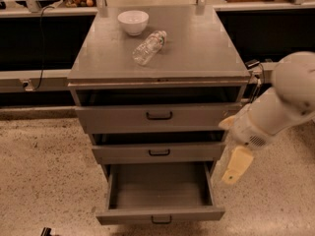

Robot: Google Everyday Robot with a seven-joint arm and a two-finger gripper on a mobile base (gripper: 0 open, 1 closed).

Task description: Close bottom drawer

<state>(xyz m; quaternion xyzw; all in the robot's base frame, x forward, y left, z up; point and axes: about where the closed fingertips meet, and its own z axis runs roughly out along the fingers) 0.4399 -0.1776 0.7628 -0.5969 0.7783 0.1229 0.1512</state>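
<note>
The bottom drawer (160, 213) is the lowest of the grey cabinet's three. It is pulled far out, its inside is empty, and a small black handle (161, 221) sits on its low front. My gripper (235, 167) hangs at the end of the white arm (280, 107), just right of the cabinet. It is level with the drawer's open cavity and near its right side wall, not touching the drawer front.
The top drawer (159, 116) and middle drawer (159, 152) each stand slightly out. A white bowl (133, 21) and a clear plastic bottle (149, 47) lying on its side sit on the cabinet top (197, 53). A pale counter with dark space beneath it runs behind. Speckled floor (44, 181) surrounds the cabinet.
</note>
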